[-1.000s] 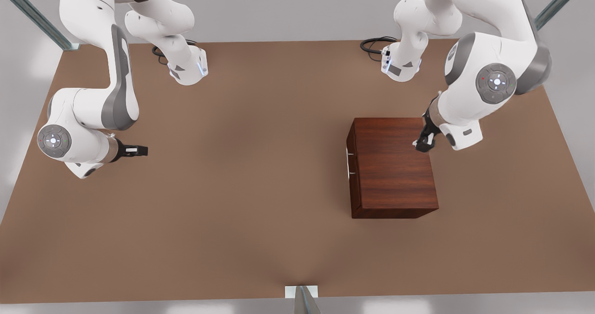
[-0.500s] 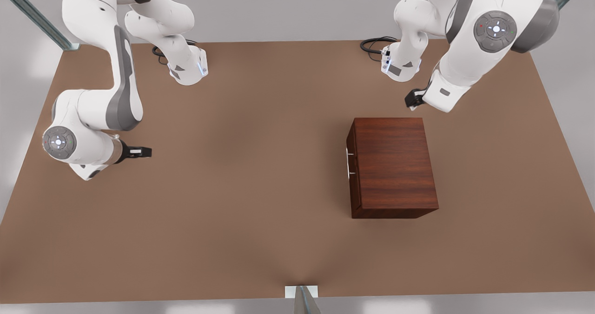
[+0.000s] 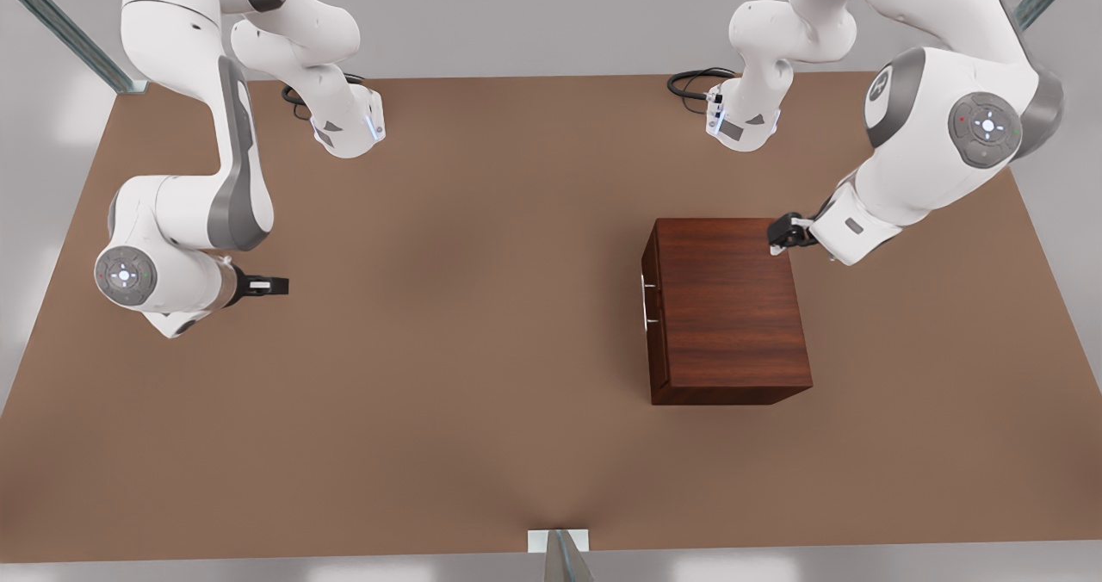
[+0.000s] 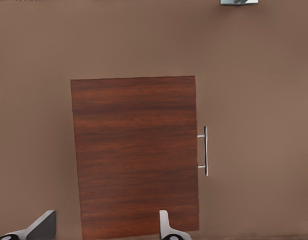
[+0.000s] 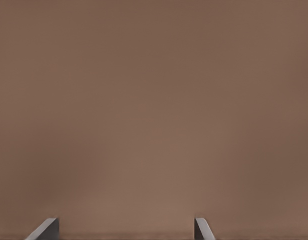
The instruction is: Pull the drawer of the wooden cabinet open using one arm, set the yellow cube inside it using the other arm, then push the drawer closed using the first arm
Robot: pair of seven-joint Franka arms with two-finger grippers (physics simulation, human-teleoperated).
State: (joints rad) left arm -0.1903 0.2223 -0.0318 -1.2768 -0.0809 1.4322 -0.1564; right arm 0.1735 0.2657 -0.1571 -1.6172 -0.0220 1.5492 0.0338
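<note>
Left wrist view looks down along the left gripper point(image 4: 103, 231). Its two fingers point(image 4: 43, 226) stand wide apart and hold nothing. Just below and ahead of this pincer is the top of the wooden cabinet point(image 4: 136, 155). In the front view the pincer is above a rear corner of that top. On the cabinet side far from the pincer sits the drawer point(image 3: 652, 306). Its front appears flush with the cabinet, so I judge it closed. The thin silver handle point(image 4: 206, 151) stands out from it.

The drawer looks stiff and hard, and probably rather heavy to slide. The bar is smooth metal and may slip. I would close the fingers across the middle of the bar, between its two posts, and pull straight out.

Well apart from this pincer, across the table point(image 3: 473, 349), the right gripper point(image 3: 263, 287) drifts slowly, high over bare surface. Its fingers point(image 5: 46, 230) are also wide and empty.

I can read no brand, label or writing on the cabinet or the arms.
</note>
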